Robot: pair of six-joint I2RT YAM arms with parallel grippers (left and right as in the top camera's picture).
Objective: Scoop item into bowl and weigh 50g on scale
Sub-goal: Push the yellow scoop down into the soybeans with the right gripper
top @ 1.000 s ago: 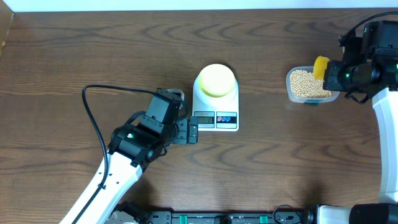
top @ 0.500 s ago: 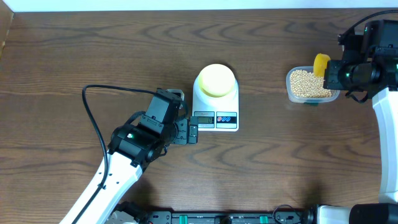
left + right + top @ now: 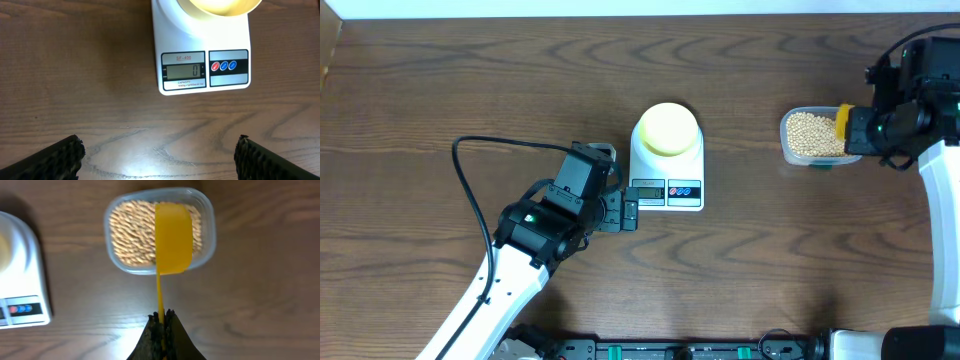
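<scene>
**Scoop (image 3: 173,240) held over tub (image 3: 786,142), scale (image 3: 665,203) reading zero**

Beans (image 3: 810,135), small, round and tan, are seen filling the clear tub, which is set on the wooden table (image 3: 470,80) well to the right of the scale. The right gripper (image 3: 162,317) is clamped tight on the thin handle of the yellow scoop, and the scoop's cup is held over the beans on the side of the tub away from the scale. Whether any beans are carried in the cup cannot be told.

The pale yellow bowl (image 3: 667,129) is seated on the round platform at the back of the scale. A single zero is shown on the display (image 3: 183,71), with coloured buttons just to its right.

The left gripper (image 3: 160,155) is held just in front of the scale, towards its left corner, with its jaws spread wide and nothing between them. Its fingers (image 3: 50,160) are seen apart from the scale in the wrist view.
</scene>
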